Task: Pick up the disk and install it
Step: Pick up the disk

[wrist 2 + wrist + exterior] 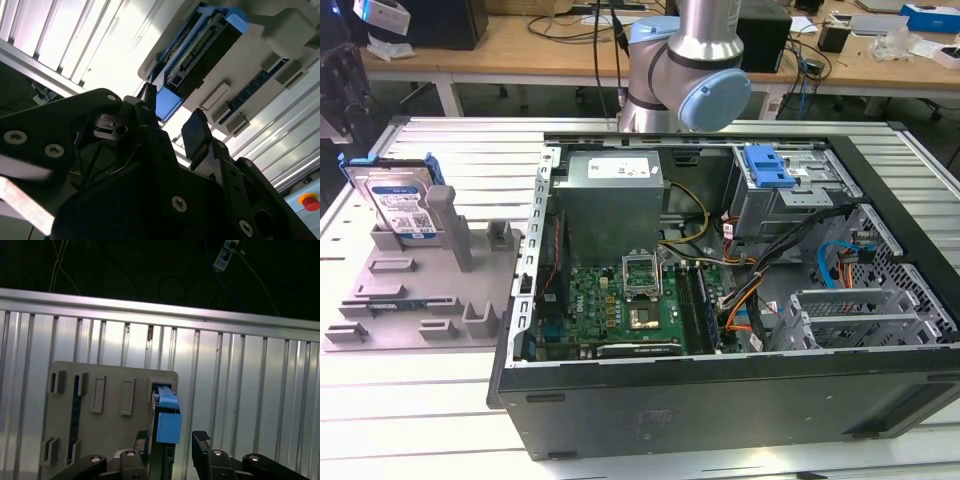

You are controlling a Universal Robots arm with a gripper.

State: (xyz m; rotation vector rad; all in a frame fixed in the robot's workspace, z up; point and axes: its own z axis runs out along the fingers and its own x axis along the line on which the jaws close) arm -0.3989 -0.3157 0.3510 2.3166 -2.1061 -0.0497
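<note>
**Location.** The disk [402, 205] stands on edge in a slot of the grey holder [410, 300]. The holder lies on the slatted bench [420, 420], at the exterior view's left of the open computer case [720, 400].

**Gripper state.** In the first wrist view the gripper [172, 436] is open. One finger lies to each side of the disk [167, 425], and there is a visible gap on at least one side. Nothing is held.

**Handling (judgement).**
- The body is probably rigid metal, dense for its size and sensitive to shock, so avoid knocks and drops.
- The flat faces are smooth and likely slippery.
- The light-blue bracket [167, 102] is plastic and may flex slightly under load.
- Take hold across the thickness, with the pads on the two broad faces near the exposed upper end. The holder leaves that end free.

**View comparison.**
- The exterior view shows the labelled face, the upright stance and the case. Nothing touches the disk there.
- Both wrist views show the disk edge-on, and so how it lines up with the jaws.
- The second wrist view, with the gripper [171, 112] in the foreground, shows the narrow dark edge of the disk [205, 55]. This edge appears to carry the connector, though glare makes that uncertain.
</note>
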